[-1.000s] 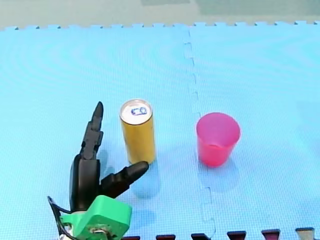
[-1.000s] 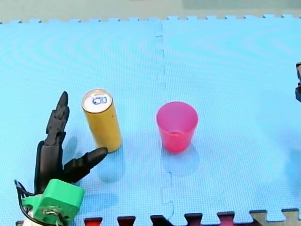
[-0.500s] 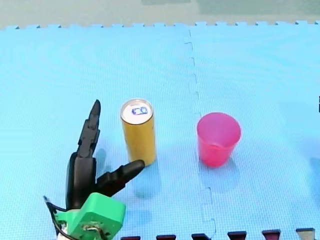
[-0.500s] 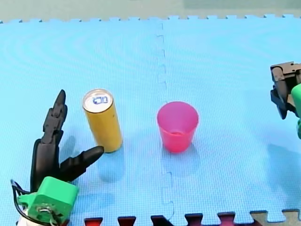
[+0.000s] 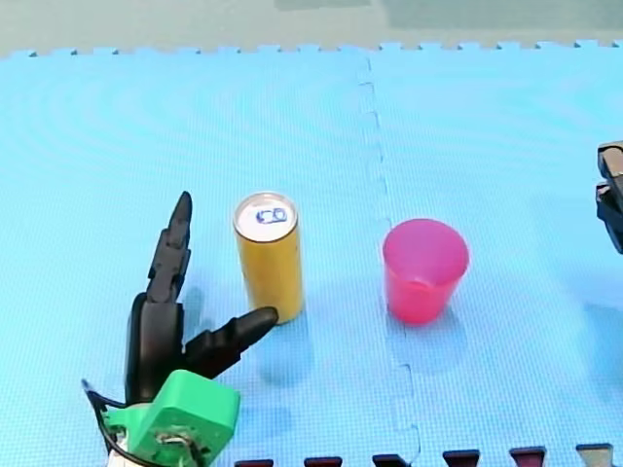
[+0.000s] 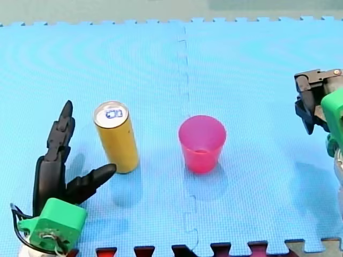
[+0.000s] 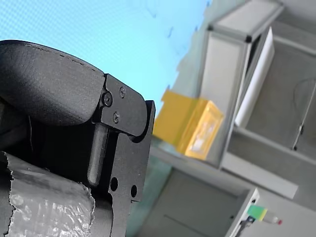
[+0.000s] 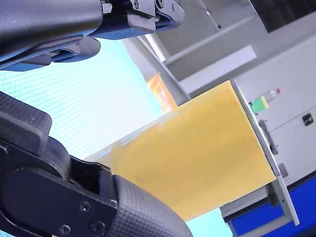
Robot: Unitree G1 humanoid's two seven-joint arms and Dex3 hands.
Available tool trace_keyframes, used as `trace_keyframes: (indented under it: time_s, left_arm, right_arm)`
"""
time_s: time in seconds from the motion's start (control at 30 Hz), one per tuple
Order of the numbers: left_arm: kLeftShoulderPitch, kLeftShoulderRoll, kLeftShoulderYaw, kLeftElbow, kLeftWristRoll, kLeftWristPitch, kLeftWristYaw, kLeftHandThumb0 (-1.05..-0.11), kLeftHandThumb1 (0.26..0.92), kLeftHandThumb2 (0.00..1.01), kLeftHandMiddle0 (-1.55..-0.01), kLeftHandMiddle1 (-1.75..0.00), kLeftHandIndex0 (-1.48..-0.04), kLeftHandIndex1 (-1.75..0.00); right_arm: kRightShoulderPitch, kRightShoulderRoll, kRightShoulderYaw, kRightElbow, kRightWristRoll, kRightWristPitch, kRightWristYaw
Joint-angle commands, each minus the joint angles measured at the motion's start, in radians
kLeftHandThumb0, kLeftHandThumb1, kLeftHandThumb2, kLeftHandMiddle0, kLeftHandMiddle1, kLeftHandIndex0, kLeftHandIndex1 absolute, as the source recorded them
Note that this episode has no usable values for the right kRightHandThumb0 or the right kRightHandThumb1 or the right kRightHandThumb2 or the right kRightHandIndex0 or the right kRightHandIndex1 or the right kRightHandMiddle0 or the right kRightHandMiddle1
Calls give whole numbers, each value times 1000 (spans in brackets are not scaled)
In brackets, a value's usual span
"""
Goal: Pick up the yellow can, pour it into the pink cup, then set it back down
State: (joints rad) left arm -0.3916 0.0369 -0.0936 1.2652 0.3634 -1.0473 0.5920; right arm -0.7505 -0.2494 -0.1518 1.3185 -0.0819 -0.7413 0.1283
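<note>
Yellow can [image 5: 268, 255] upright, left hand [image 5: 167, 326] beside

The mat [image 5: 487, 126] under me is light blue all over, with a fine woven texture and a toothed seam running down it. My left hand [image 5: 161, 321] is black, and the wrist housing [image 5: 175, 418] behind it is bright green. The can [image 5: 270, 263] has a mustard-yellow body and a silver top [image 5: 265, 215] with a small blue mark on it. The cup [image 5: 423, 272] is pink, a deeper magenta low on the inside. My right hand [image 6: 311, 101] is black too, with the same green beside it. Along the mat's near edge sit dark red tabs [image 6: 144, 250] and one beige tab [image 5: 594, 453]. Past the far edge the floor [image 5: 146, 24] is a dull grey-green.
</note>
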Motion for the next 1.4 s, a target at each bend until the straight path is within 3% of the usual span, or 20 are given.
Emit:
trace_keyframes:
  time_s: [0.0,0.33,0.57,1.0,1.37]
  left_arm:
    - [-2,8,7,-2,-11,-6,-9,-1048,874,12,-249,-5,-160,-6]
    - [-1,15,25,-3,-41,-14,-64,-1048,880,10,-244,-2,-160,-4]
    - [3,15,38,-4,-62,-17,-104,-1048,883,8,-240,0,-159,-2]
    - [5,15,58,-5,-83,-23,-153,-1048,882,4,-231,0,-160,-2]
    - [13,19,63,-9,-88,-26,-171,-1048,880,2,-231,0,-163,-2]
  right_arm:
    - [-7,7,-7,2,9,4,13]
    - [-11,26,-16,4,11,9,33]
    - [-15,40,-22,4,21,14,69]
    - [-25,70,6,-4,-10,9,29]
    - [-32,86,28,-7,-22,17,31]
